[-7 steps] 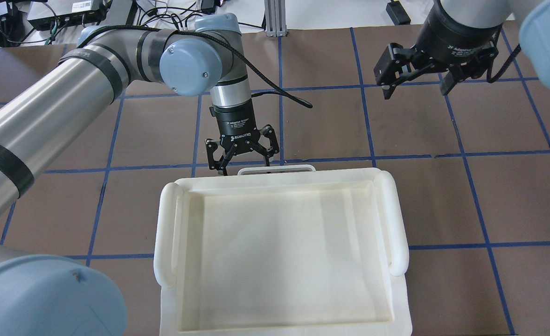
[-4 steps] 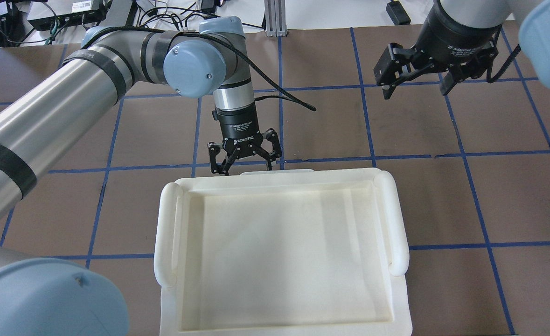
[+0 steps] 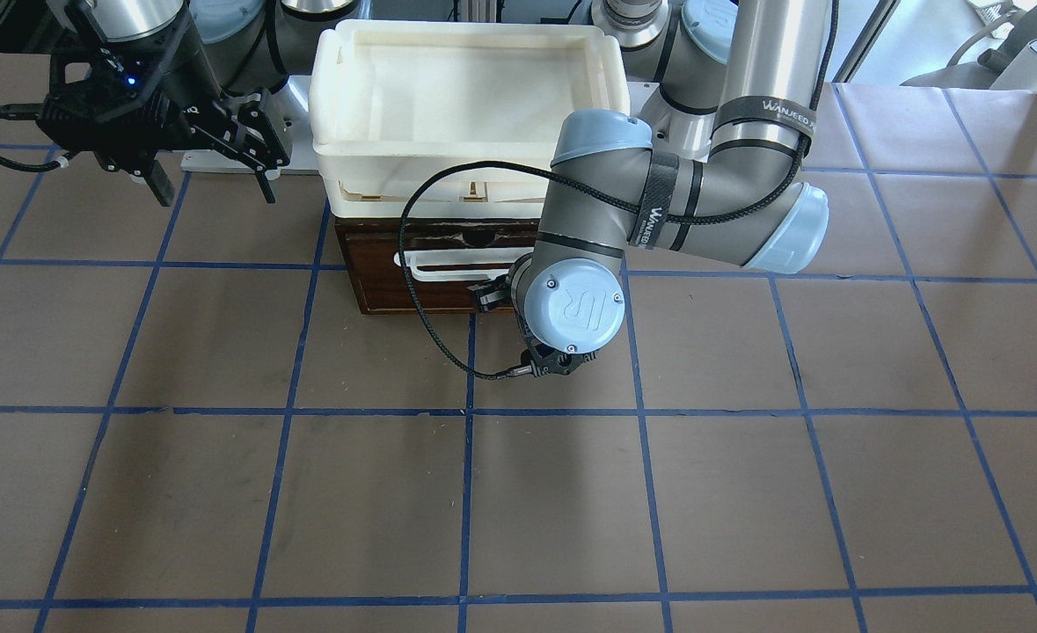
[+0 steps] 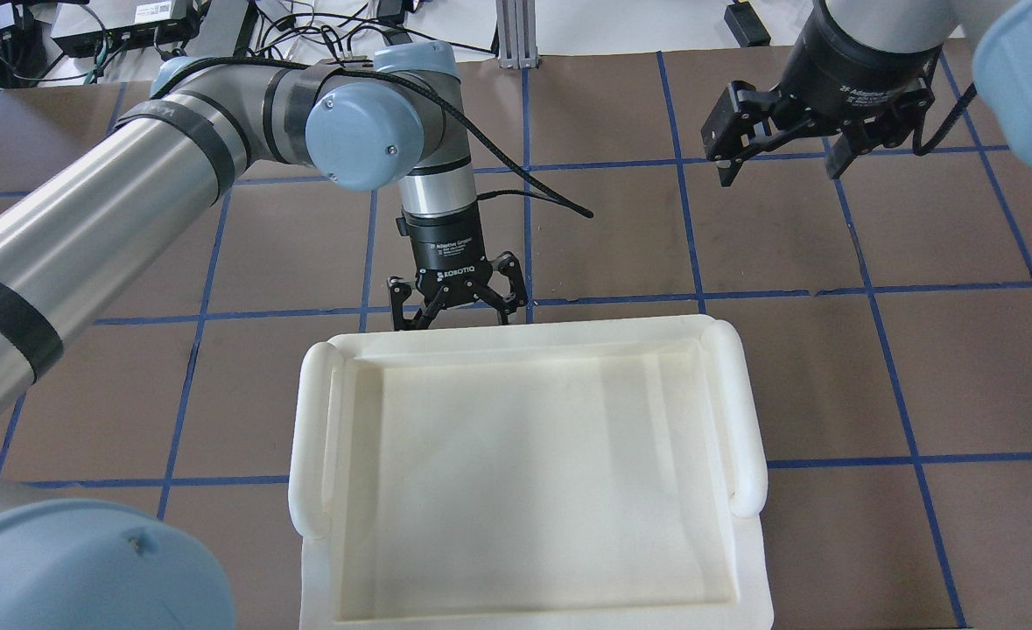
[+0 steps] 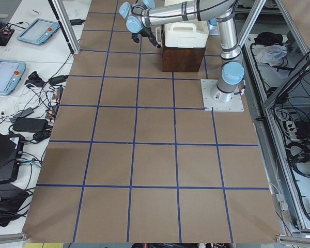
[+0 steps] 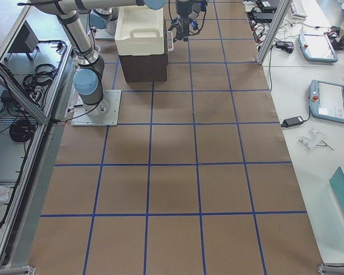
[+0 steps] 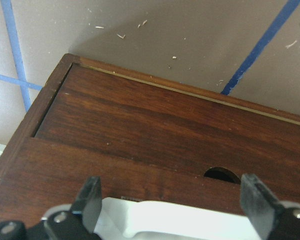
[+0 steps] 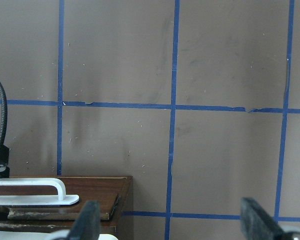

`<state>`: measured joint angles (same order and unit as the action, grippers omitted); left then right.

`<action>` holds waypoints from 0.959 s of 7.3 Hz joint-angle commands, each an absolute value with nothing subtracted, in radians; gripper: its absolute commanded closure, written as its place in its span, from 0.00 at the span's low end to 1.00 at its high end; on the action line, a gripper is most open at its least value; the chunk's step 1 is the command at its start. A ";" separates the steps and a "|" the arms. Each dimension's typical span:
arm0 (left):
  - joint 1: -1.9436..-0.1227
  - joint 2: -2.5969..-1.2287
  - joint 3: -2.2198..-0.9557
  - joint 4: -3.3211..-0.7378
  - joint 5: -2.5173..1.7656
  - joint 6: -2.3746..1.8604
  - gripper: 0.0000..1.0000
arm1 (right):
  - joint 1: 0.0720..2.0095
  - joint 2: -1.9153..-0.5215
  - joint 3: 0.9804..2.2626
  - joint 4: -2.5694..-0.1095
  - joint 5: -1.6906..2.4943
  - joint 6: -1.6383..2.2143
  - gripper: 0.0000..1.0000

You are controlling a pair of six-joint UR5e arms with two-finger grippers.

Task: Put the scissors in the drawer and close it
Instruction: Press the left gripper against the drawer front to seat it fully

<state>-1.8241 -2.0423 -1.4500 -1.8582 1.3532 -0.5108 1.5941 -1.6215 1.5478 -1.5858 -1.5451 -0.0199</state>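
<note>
Drawer front (image 3: 395, 294), dark brown wood, sits in the small wooden cabinet (image 6: 143, 67) at the far middle of the desk (image 3: 747, 440), and as far as I can judge from my feeds it looks pushed in. Its white bar handle (image 7: 180, 220) runs across the front. I cannot tell where the scissors are.

My left end effector (image 4: 459, 317) is right at that front with its jaws spread. In the left wrist view one black fingertip (image 7: 90, 197) stands on each side of a stretch of the handle, gripping nothing. From across the desk the arm's grey-blue wrist joint (image 3: 571, 303) covers most of it, and a black cable (image 3: 412, 290) loops down in front of the drawer.

A stack of white plastic trays (image 4: 314, 367) rests on top of the cabinet; from overhead the top one hides the wood below.

My right end effector (image 4: 778, 162) hangs well apart, off to the cabinet's side above the blue-taped desk, released and empty. Its camera catches one end of the handle at the lower corner.
</note>
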 commanded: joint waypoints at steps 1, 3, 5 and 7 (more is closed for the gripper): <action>-1.824 -2.039 -1.451 -1.862 1.353 -0.511 0.00 | 1.594 -1.623 1.548 -1.580 -1.546 -0.020 0.00; -1.822 -2.040 -1.451 -1.862 1.353 -0.511 0.00 | 1.595 -1.623 1.549 -1.569 -1.549 -0.021 0.00; -1.799 -2.049 -1.425 -1.820 1.364 -0.511 0.00 | 1.595 -1.625 1.549 -1.574 -1.546 -0.023 0.00; -1.761 -2.034 -1.344 -1.753 1.422 -0.506 0.00 | 1.594 -1.628 1.549 -1.571 -1.549 -0.023 0.00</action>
